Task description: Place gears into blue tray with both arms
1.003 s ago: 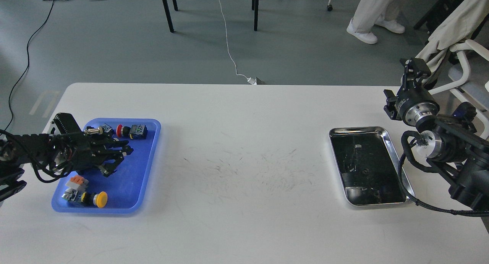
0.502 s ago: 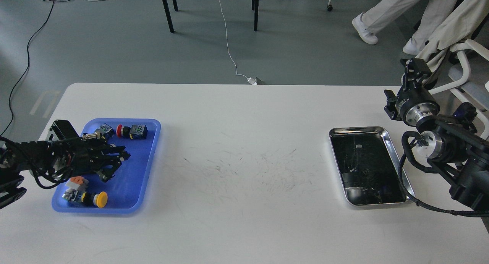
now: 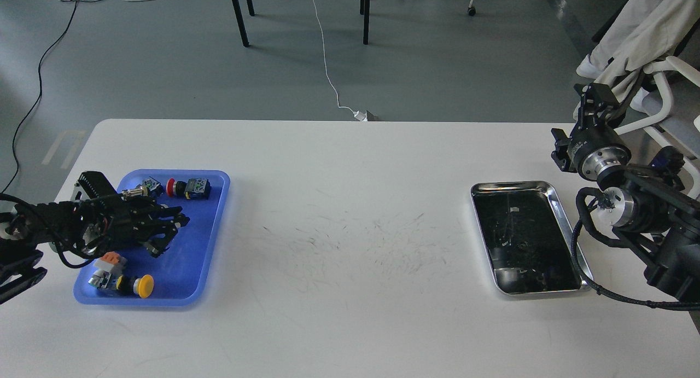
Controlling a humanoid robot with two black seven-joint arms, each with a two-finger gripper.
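The blue tray (image 3: 205, 241) lies at the table's left and holds several coloured push-button switches. My left gripper (image 3: 171, 234) hangs low over the tray's middle. It is open, with its fingers spread toward the right and nothing visible between them. My right gripper (image 3: 598, 98) is raised beyond the table's right edge and points up and away. It is too small and dark for me to tell its fingers apart. I cannot pick out any gears, either in the blue tray or against the dark inside of the silver tray.
A shiny silver metal tray (image 3: 569, 227) sits at the table's right, beside my right arm. The blue tray holds a red switch (image 3: 188, 187), a yellow switch (image 3: 136, 285) and an orange-topped part (image 3: 109, 262). A white chair draped with cloth (image 3: 656, 66) stands past the right edge.
My left gripper dipped a little and shifted slightly over the blue tray, staying open. The person walking behind the table has moved to the right. The right arm has barely moved.
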